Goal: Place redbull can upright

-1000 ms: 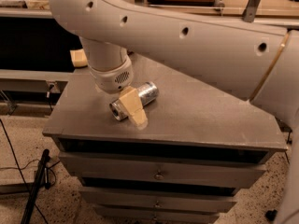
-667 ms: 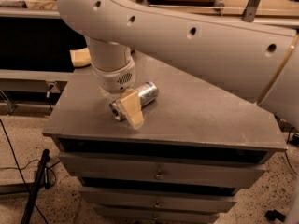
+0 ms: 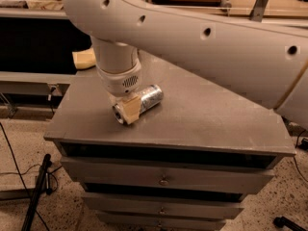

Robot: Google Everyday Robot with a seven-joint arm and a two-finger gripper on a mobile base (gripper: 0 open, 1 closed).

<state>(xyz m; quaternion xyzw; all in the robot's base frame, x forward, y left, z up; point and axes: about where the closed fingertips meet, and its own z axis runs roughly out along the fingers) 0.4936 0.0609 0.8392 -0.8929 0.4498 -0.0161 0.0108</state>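
Note:
The redbull can lies on its side on the grey cabinet top, left of the middle, with its silver end toward the front left. My gripper hangs from the white arm and is down over the can's front half, hiding that part of it. The can rests on the surface.
A tan sponge-like block lies at the back left corner of the top. The top belongs to a grey drawer cabinet. A black pole and cables lie on the floor at the left. A counter runs behind.
My gripper has stayed about where it was and is closing on the can. The can has stayed lying in the same spot.

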